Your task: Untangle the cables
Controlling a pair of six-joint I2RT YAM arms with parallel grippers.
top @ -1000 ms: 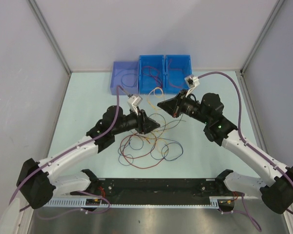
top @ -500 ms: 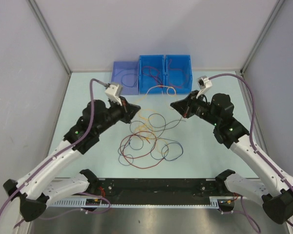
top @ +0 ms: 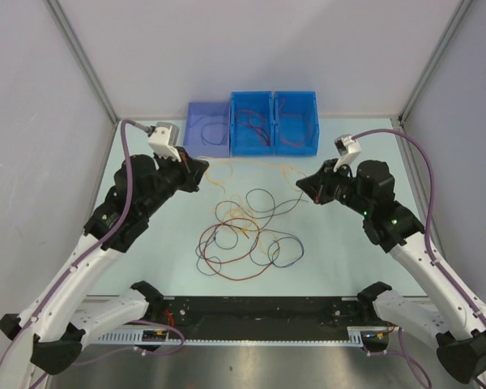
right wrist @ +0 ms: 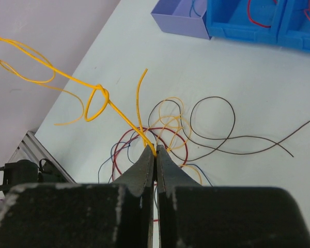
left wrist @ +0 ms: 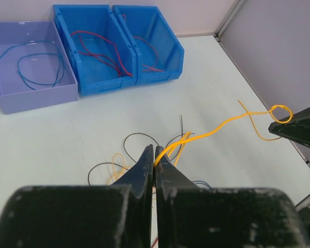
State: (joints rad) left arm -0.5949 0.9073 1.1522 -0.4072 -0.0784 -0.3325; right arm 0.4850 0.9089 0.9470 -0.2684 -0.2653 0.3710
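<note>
The left gripper (top: 201, 167) is at the back left of the table (top: 170, 263), just in front of the purple bin (top: 206, 130). Its jaws are pressed together on a yellow cable (left wrist: 217, 126). The right gripper (top: 302, 185) is across from it on the right, and its jaws are likewise pinched tight on the same yellow cable (right wrist: 121, 114). The strand hangs in the air between the two grippers, raised off the table. It carries a small knotted loop closer to the right one, and a loose end sticks up beside it.

Below and between the arms, the heap of cables (top: 243, 239) lies on the table in loose, overlapping curls of red, black, blue and orange. A few dark strands trail out toward the right gripper.

Along the back edge, the purple bin holds a blue wire. The two blue bins (top: 273, 121) beside it each hold red wires.
</note>
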